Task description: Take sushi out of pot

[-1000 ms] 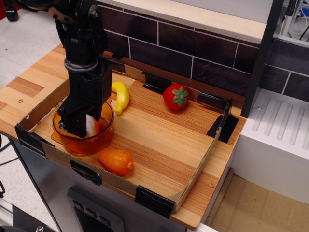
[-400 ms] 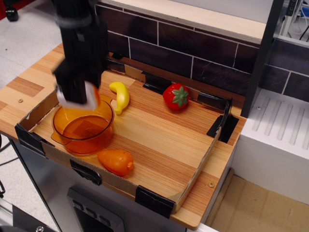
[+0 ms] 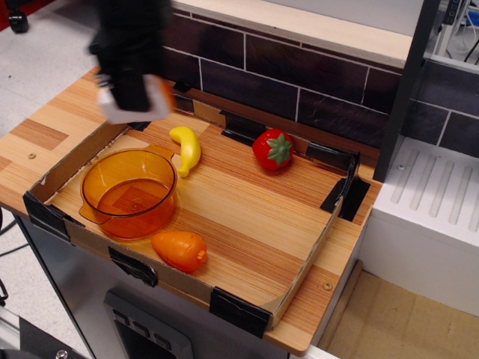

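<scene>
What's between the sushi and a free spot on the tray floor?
Nothing visible. The tool holds the sushi above the tray's back-left corner, out of the pot. Bare floor lies right of the pot, between banana, strawberry and carrot.

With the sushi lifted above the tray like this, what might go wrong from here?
1. The sushi hangs high in the blurred gripper; a weak hold could drop it back into the pot.
2. A fall might instead strike the banana.
3. The tray wall sits below, so a low sideways move could clip it.
</scene>
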Controlling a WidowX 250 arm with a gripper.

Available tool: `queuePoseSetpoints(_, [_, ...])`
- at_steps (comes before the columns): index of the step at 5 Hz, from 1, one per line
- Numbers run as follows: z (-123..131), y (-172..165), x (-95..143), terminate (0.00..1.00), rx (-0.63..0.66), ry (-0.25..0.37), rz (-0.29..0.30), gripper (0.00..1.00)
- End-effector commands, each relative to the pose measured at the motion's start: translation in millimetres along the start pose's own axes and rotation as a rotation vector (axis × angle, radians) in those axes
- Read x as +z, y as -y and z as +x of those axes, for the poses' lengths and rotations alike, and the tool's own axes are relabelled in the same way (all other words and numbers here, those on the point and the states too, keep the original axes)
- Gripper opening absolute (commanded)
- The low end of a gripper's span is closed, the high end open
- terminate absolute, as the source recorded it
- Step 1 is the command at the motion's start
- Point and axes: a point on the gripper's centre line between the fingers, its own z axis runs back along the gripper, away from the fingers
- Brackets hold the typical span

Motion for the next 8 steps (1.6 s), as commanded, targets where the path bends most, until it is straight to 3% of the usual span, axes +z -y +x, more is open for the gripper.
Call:
queuePoseSetpoints(1, [59.8,-19.4,-23.7,0.0,-0.215,-0.047,-0.052,0.0])
queuePoseSetpoints(2, [77.0,-23.4,-44.6,0.0,-0.234,-0.056,-0.085,0.0])
queuePoseSetpoints(3, [97.1,-29.4,-81.0,0.0,-0.163,-0.031,-0.069,0.0])
queuePoseSetpoints(5, [109.7,-34.2,-108.5,0.0,0.011,-0.028,0.001,0.0])
queuePoseSetpoints(7, [113.2,-34.2,-121.6,0.0,0.026,-0.049,0.016,0.0])
queuePoseSetpoints(8, [112.9,-33.1,-118.3,0.0,0.017,-0.061,-0.005,1.0])
